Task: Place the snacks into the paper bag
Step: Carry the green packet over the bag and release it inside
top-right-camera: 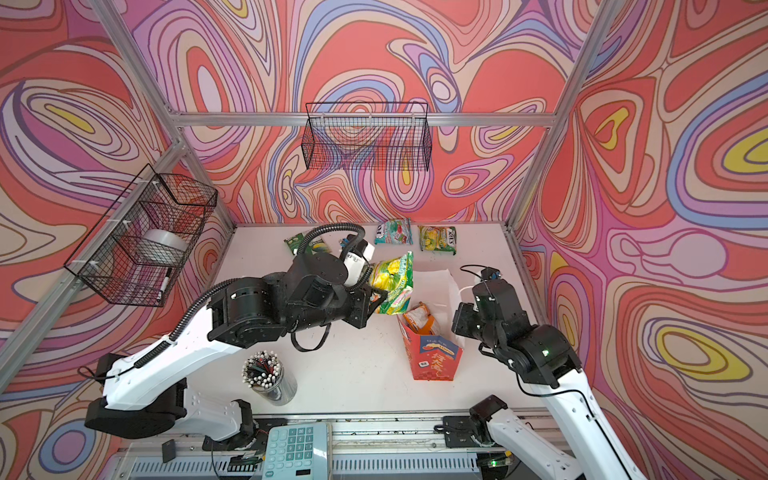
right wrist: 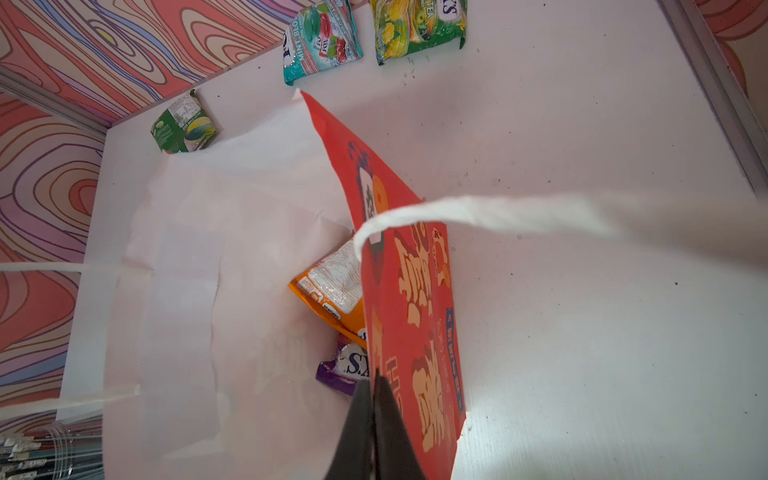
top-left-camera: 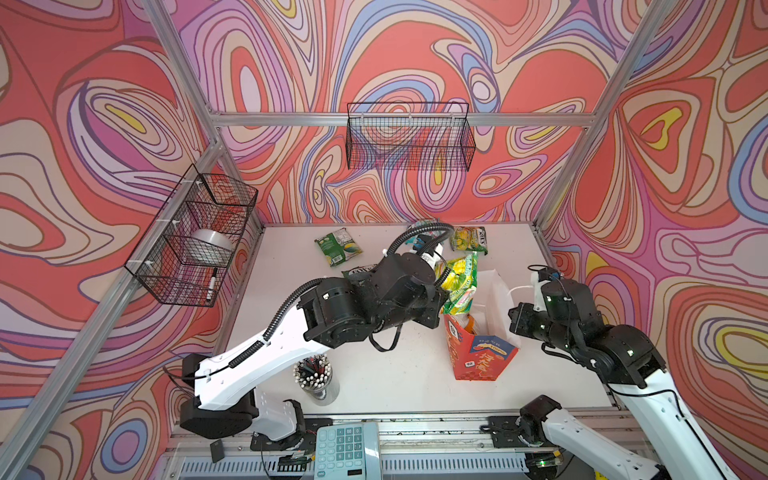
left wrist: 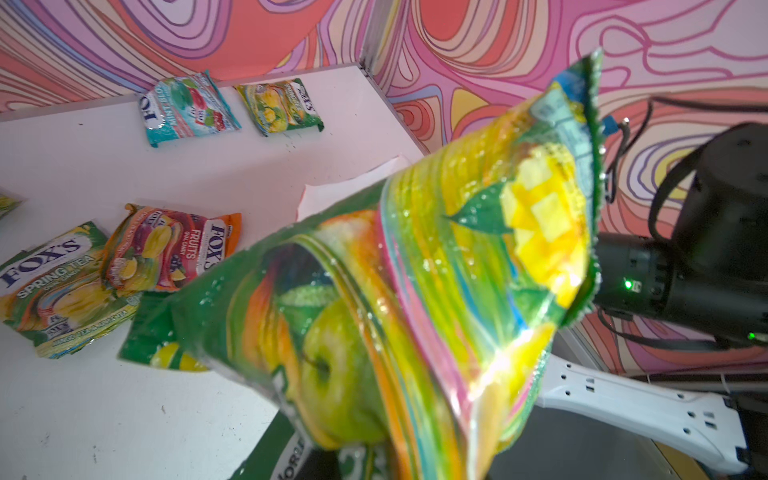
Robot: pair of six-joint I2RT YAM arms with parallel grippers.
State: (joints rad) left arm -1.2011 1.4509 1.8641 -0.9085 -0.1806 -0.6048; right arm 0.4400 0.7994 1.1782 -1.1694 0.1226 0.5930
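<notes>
Two snacks point(right wrist: 332, 286) occupy paper bag point(right wrist: 415, 299); right fingers point(right wrist: 392, 419) pinch it, left fingers point(top-right-camera: 376, 298) hold pouch point(left wrist: 415, 291).

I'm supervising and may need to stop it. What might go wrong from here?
1. The green pouch in the left gripper hangs at the rim of the paper bag, not over its middle; released, it may snag and drop outside.
2. The right gripper pinches just one wall; a bump might pull it free.

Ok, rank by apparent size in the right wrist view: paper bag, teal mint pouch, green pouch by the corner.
1. paper bag, nearest the camera
2. teal mint pouch, partly cropped
3. green pouch, farther away
</notes>
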